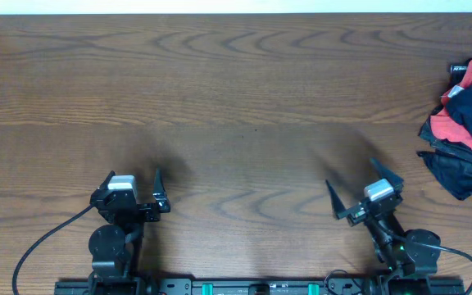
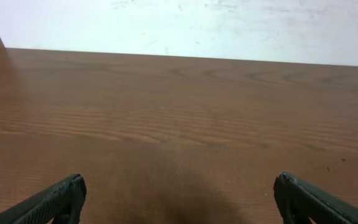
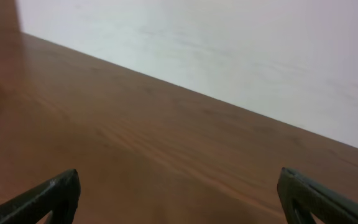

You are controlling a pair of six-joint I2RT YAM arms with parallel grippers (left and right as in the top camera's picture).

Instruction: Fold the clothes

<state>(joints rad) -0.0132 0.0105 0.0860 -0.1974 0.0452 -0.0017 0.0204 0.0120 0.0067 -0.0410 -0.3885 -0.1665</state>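
A crumpled heap of clothes [image 1: 465, 131] lies at the table's far right edge, dark navy-black fabric mixed with red. I cannot pick out the navy shorts as a separate garment in it. The heap does not show in either wrist view. My left gripper [image 1: 133, 173] is open and empty near the front left of the table, and in the left wrist view [image 2: 179, 180] there is only bare wood between its fingers. My right gripper [image 1: 351, 174] is open and empty at the front right, well short of the heap. The right wrist view [image 3: 179, 174] shows the same.
The brown wooden table [image 1: 236, 98] runs back to a white wall [image 2: 179, 25]. The arm bases and cables sit along the front edge [image 1: 236, 287]. The clothes heap partly overhangs the frame's right side.
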